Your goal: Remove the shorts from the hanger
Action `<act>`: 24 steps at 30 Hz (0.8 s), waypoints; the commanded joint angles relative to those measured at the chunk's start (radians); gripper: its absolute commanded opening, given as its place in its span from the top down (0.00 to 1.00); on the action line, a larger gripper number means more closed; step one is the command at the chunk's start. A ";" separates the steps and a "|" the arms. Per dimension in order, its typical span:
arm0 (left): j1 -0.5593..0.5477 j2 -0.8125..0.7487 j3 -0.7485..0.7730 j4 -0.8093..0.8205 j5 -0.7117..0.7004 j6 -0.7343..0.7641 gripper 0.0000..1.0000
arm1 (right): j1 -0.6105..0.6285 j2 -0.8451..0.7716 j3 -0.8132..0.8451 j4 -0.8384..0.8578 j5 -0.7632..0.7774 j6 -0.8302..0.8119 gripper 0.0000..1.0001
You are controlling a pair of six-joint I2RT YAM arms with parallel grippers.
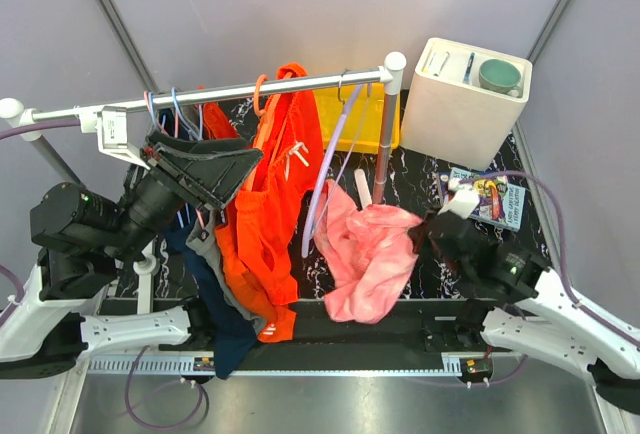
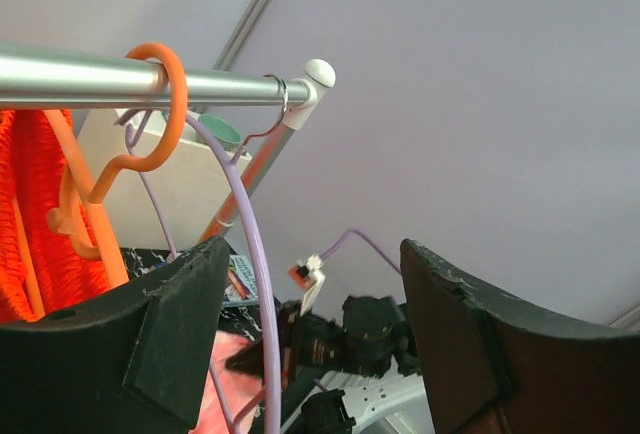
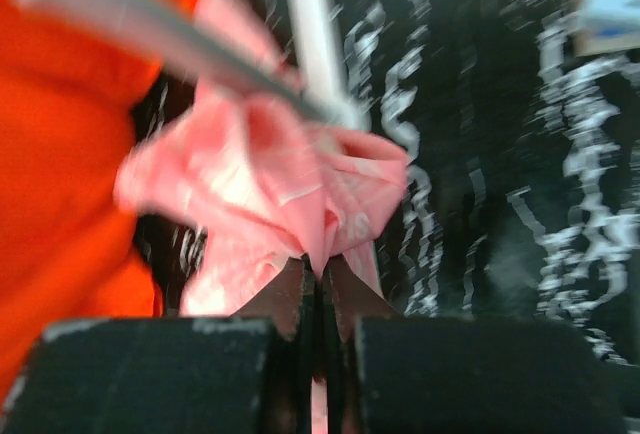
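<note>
right gripper (image 3: 320, 272): black fingers pressed together, pinching an edge of the light pink cloth shorts (image 1: 365, 254)
pink shorts: bunched low, at the lower end of the thin lilac hanger (image 1: 330, 154)
left gripper (image 2: 315, 254): spread wide, raised near the rail, gripping nothing
bright orange shorts (image 1: 265, 224): hanging from the orange plastic hanger (image 2: 160, 104)
silver metal rail (image 1: 230, 91): both hanger hooks on it

Left arm is lifted and angled up toward the right, the left gripper (image 2: 315, 334) tilted upward with jaws spread wide. Right arm reaches low and inward — the right gripper (image 3: 320, 272) pinched tight on the pink shorts (image 1: 365, 254).
</note>
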 commanded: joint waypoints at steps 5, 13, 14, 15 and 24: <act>-0.001 -0.030 -0.017 0.012 -0.032 -0.038 0.27 | -0.445 0.178 0.317 -0.119 -0.167 -0.259 1.00; 0.000 -0.050 -0.043 0.012 -0.011 -0.099 0.27 | -0.658 0.481 0.742 -0.114 -0.406 -0.328 1.00; 0.000 -0.053 -0.042 0.012 -0.012 -0.091 0.27 | -0.668 0.507 0.782 -0.114 -0.429 -0.329 1.00; 0.000 -0.053 -0.040 0.012 -0.015 -0.070 0.27 | -0.683 0.553 0.822 -0.116 -0.433 -0.334 1.00; 0.000 -0.042 -0.004 -0.050 -0.040 0.076 0.22 | -0.709 0.838 1.351 -0.181 -0.451 -0.325 1.00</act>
